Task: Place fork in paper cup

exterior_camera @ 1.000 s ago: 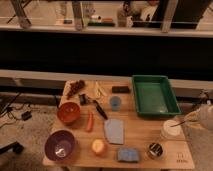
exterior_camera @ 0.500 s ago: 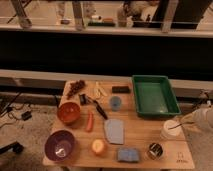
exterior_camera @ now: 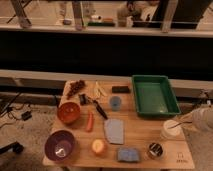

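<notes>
Scarcely shifted from a second ago: same reach in from the right edge of the table (exterior_camera: 140,137), same lean of the gripper (exterior_camera: 186,122) toward the paper cup (exterior_camera: 170,131), perhaps a touch nearer it. Clenched on the fork (exterior_camera: 176,125), judging by the thin dark line running from the jaws down and leftward to the cup's mouth. Held aslant, probably so as to slide end-first into the wide opening rather than lie across the rim. Cannot tell whether already touching the rim or just above it. Standing upright near the front right corner, in front of the green tray (exterior_camera: 155,95) and beside the shiny metal can (exterior_camera: 155,149). Elsewhere unchanged, with the blue cup (exterior_camera: 115,102) at mid-table as before.
</notes>
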{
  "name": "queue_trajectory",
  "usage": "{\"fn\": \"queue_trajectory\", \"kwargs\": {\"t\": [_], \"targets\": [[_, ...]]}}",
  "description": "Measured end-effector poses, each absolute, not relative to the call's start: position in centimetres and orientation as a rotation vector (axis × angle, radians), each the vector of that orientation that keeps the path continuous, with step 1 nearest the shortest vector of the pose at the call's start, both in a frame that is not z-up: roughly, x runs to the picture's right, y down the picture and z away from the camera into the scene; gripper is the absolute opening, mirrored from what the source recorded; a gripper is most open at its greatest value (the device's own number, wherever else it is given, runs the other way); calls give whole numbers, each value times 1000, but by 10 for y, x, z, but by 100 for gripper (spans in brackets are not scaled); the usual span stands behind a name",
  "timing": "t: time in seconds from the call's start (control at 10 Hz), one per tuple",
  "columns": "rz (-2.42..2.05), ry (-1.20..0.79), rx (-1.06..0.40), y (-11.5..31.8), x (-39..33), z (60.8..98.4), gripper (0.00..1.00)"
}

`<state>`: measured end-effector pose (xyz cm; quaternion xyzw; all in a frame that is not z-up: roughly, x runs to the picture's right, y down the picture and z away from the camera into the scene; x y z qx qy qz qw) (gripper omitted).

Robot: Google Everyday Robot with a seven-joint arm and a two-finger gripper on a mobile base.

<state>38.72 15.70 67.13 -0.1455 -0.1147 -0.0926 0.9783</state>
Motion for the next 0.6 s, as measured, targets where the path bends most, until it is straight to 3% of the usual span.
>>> {"fn": "queue_trajectory", "kwargs": {"t": [0.6], "targets": [[-236,-212,-286,157,381,673,5]]}}
